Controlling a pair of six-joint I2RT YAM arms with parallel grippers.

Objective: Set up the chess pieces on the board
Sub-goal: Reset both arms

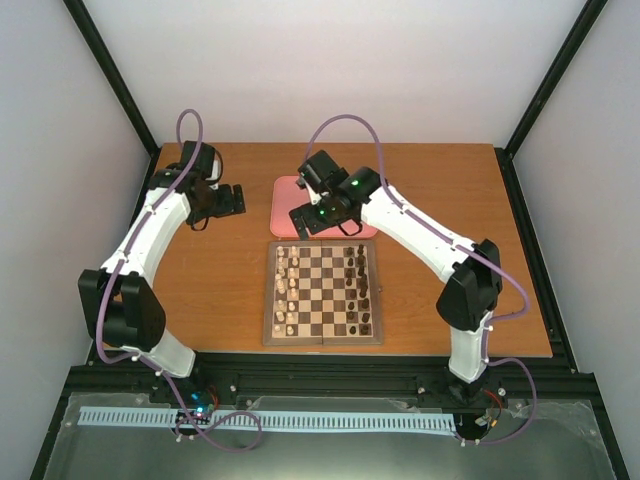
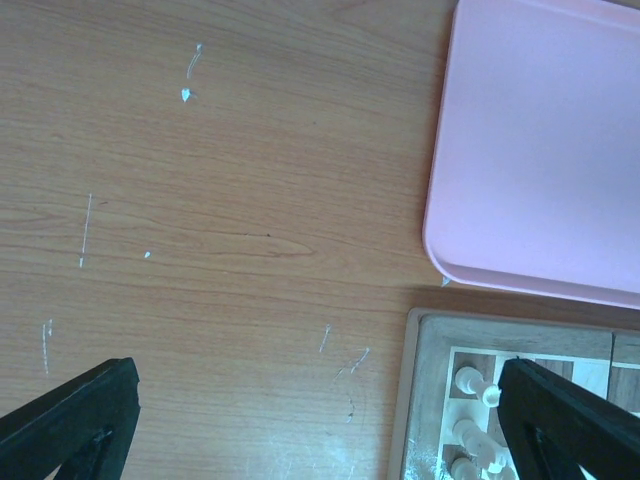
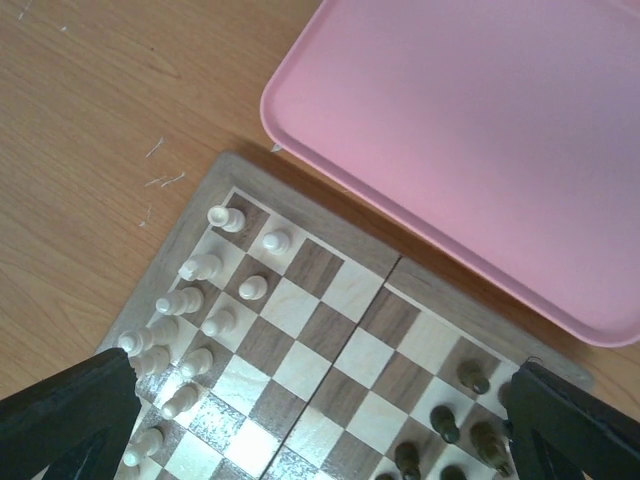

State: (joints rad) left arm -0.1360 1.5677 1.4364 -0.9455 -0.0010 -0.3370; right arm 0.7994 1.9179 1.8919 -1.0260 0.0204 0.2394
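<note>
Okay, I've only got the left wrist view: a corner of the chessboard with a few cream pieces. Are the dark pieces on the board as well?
Observer: Yes. From the top, the dark brown chess pieces stand along the right side of the square wooden chessboard, opposite the cream chess pieces.
Operator: Where's the right arm?
Observer: The right end effector hovers above the board's far edge and the near edge of the pink rounded-corner tray, open and empty.
Operator: And my own arm?
Observer: The left end effector sits over the wooden table, left of the tray.
</note>
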